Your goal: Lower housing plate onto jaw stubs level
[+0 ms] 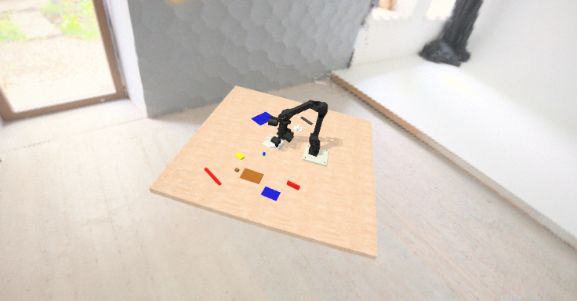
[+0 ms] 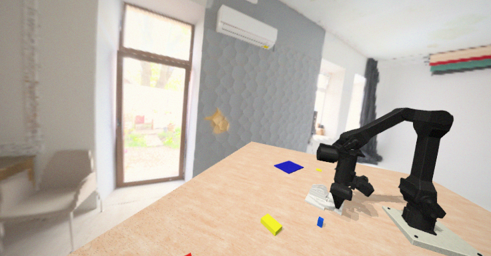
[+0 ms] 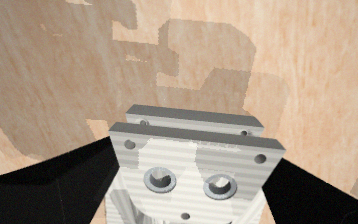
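The housing plate (image 3: 177, 155) is pale grey, with two ringed holes and smaller holes at its corners and lower middle. My gripper (image 3: 191, 146) is shut on it, one black finger at each side. The plate lies over the base plate (image 3: 195, 115), whose far edge shows just beyond it. A narrow gap shows between their far edges. The white jaw assembly (image 2: 318, 193) (image 1: 267, 142) stands on the table, partly behind my fingers in the exterior view. The plate hides the jaw pins and most of the jaws from the wrist camera. I cannot tell whether the stubs are in the ringed holes.
A small blue block (image 2: 320, 222) (image 1: 263, 154) and a yellow block (image 2: 271, 224) (image 1: 239, 156) lie near the assembly. A blue sheet (image 2: 288, 167) (image 1: 261, 118) lies farther back. A small white part (image 1: 297, 128) and a dark bar (image 1: 306, 120) lie behind the arm.
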`<state>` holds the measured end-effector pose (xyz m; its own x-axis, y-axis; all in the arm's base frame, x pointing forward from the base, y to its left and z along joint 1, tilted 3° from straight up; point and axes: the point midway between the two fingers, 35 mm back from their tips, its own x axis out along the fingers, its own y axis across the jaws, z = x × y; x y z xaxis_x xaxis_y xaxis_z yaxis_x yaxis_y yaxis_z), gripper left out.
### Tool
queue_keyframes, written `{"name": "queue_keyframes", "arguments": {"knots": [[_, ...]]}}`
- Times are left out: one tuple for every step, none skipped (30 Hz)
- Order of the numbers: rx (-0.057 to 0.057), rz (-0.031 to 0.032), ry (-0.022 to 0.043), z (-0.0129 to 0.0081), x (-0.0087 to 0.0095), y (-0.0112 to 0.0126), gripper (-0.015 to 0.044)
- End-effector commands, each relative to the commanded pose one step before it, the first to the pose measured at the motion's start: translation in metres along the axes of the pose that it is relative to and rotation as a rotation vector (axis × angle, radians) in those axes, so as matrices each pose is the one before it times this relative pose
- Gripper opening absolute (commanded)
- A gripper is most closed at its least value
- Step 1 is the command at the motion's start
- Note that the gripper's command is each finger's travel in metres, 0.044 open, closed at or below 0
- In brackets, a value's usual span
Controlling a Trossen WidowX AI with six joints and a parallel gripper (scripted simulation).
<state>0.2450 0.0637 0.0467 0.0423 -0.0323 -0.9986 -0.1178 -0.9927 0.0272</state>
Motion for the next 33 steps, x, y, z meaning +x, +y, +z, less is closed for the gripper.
{"name": "queue_keyframes", "arguments": {"knots": [[-0.0043, 0.00583, 0.00163, -0.00014, 0.00112, 0.00103, 0.0351], [0.0000, 0.00000, 0.00000, 0.00000, 0.00000, 0.00000, 0.0351], [0.0000, 0.00000, 0.00000, 0.00000, 0.00000, 0.00000, 0.0351], [0.0000, 0.00000, 0.00000, 0.00000, 0.00014, 0.00000, 0.0351], [-0.0001, 0.00000, 0.00000, 0.00000, 0.00041, 0.00000, 0.0351], [-0.0001, 0.00000, 0.00000, 0.00000, 0.00068, 0.00000, 0.0351], [-0.0001, 0.00000, 0.00000, 0.00000, 0.00068, 0.00000, 0.0351], [-0.0001, 0.00000, 0.00000, 0.00000, 0.00040, 0.00000, 0.0351], [0.0000, 0.00000, 0.00000, 0.00000, 0.00013, 0.00000, 0.0351], [0.0000, 0.00000, 0.00000, 0.00000, 0.00000, 0.00000, 0.0351], [0.0000, 0.00000, 0.00000, 0.00000, 0.00000, 0.00000, 0.0351], [0.0000, 0.00000, 0.00000, 0.00000, 0.00000, 0.00000, 0.0351], [0.0000, 0.00000, 0.00000, 0.00000, 0.00000, 0.00000, 0.0351], [0.0000, 0.00000, 0.00000, 0.00000, 0.00000, 0.00000, 0.0351], [0.0000, 0.00000, 0.00000, 0.00000, 0.00000, 0.00000, 0.0351], [0.0000, 0.00000, 0.00000, 0.00000, 0.00014, 0.00000, 0.0351], [0.0000, 0.00000, 0.00000, 0.00000, 0.00041, 0.00000, 0.0351], [0.0001, 0.00000, 0.00000, 0.00000, 0.00068, 0.00000, 0.0351], [0.0001, 0.00000, 0.00000, 0.00000, 0.00068, 0.00000, 0.0351], [0.0000, 0.00000, 0.00000, 0.00000, 0.00040, 0.00000, 0.0351], [0.0000, 0.00000, 0.00000, 0.00000, 0.00013, 0.00000, 0.0351], [0.0000, 0.00000, 0.00000, 0.00000, 0.00000, 0.00000, 0.0351], [0.0000, 0.00000, 0.00000, 0.00000, 0.00000, 0.00000, 0.0351], [0.0000, 0.00000, 0.00000, 0.00000, 0.00000, 0.00000, 0.0351], [0.0000, 0.00000, 0.00000, 0.00000, 0.00000, 0.00000, 0.0351], [0.0000, 0.00000, 0.00000, 0.00000, 0.00000, 0.00000, 0.0351], [0.0000, 0.00000, 0.00000, 0.00000, 0.00000, 0.00000, 0.0351], [0.0000, 0.00000, 0.00000, 0.00000, 0.00014, 0.00000, 0.0351], [0.0000, 0.00000, 0.00000, 0.00000, 0.00041, 0.00000, 0.0351], [0.0000, 0.00000, 0.00000, 0.00000, 0.00068, 0.00000, 0.0351], [0.0000, 0.00000, 0.00000, 0.00000, 0.00068, 0.00000, 0.0351], [0.0000, 0.00000, 0.00000, 0.00000, 0.00040, 0.00000, 0.0351], [0.0000, 0.00000, 0.00000, 0.00000, 0.00013, 0.00000, 0.0351]]}}
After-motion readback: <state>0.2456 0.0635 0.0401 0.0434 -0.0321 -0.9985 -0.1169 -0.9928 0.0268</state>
